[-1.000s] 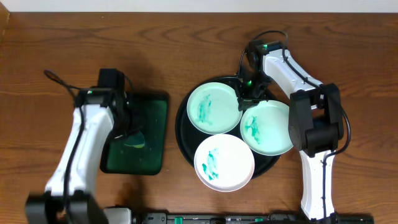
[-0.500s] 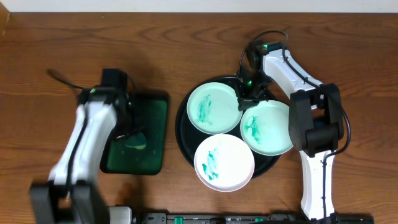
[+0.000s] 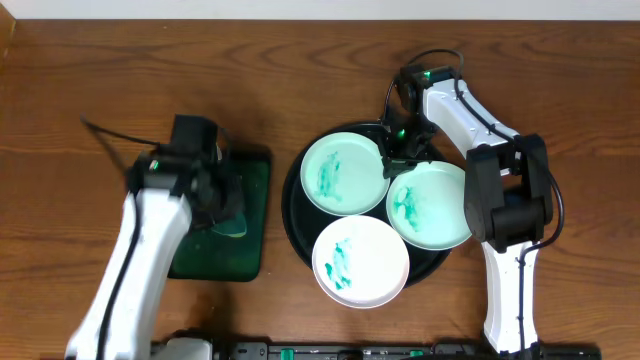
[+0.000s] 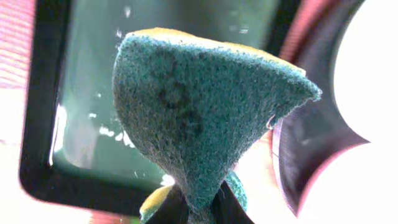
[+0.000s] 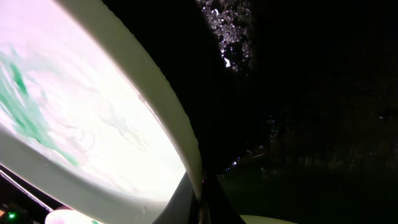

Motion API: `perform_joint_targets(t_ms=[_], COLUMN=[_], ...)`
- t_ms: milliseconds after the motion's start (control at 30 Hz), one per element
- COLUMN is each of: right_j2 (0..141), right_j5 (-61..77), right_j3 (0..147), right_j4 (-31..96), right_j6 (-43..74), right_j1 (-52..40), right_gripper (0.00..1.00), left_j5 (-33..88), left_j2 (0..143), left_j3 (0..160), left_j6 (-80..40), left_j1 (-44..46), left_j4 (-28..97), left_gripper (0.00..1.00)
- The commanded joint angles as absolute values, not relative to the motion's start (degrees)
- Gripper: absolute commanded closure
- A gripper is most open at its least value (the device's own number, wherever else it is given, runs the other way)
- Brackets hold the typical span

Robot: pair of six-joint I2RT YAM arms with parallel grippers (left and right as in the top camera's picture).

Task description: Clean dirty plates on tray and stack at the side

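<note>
While the left arm reaches over the dark green rectangular tray (image 3: 255, 240) on the left of the wooden worktop (image 3: 100, 80), the left end effector (image 3: 220, 198) is clamped on a sponge (image 3: 232, 222). From the left wrist camera I see the sponge (image 4: 199, 118) pinched at its lower end between the fingertips. It is folded, with the teal scouring face toward the lens and a yellow edge along the top. Wet green tray floor shows behind it, and the sponge is held clear of that floor.

On the right half of the worktop sits the round black tray (image 3: 291, 215) with all three plates on it. The rear-left plate (image 3: 343, 173), the right plate (image 3: 432, 205) and the front plate (image 3: 360, 261) lie close together, each carrying teal smears. The front plate overhangs the tray's near rim.

My right end effector (image 3: 400, 152) sits at the right-hand edge of the rear-left plate, just beside the right plate. On the right wrist camera its fingers are closed together on that plate's raised rim (image 5: 168, 124), one on either side of it. The smeared inner face lies to the left and the glossy black tray (image 5: 311, 137) is dark to the right.
</note>
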State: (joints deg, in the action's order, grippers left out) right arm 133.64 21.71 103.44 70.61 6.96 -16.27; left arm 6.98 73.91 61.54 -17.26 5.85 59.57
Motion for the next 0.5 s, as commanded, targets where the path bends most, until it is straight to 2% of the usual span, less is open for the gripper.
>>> perform_joint_targets(t_ms=[0,367,467], right_j2=[134.6,134.6,134.6], right_j5=[20.0,20.0,20.0], right_j3=[102.6,102.6,102.6], right_j4=[70.7,70.4,70.3], right_j6=[6.1,6.2,6.2], right_j1=[-15.6,-15.6,-15.6], right_gripper=[0.99,0.99,0.99], left_j5=[7.1,6.3,1.5], left_j2=[69.1,65.4,65.2], left_j3=[62.4,62.4,62.4], left_j6=[-19.7,-19.6,-16.8], left_j1=[6.6,6.6,6.9], left_j4=[61.1,62.8,59.4], left_gripper=[0.93,0.93,0.93])
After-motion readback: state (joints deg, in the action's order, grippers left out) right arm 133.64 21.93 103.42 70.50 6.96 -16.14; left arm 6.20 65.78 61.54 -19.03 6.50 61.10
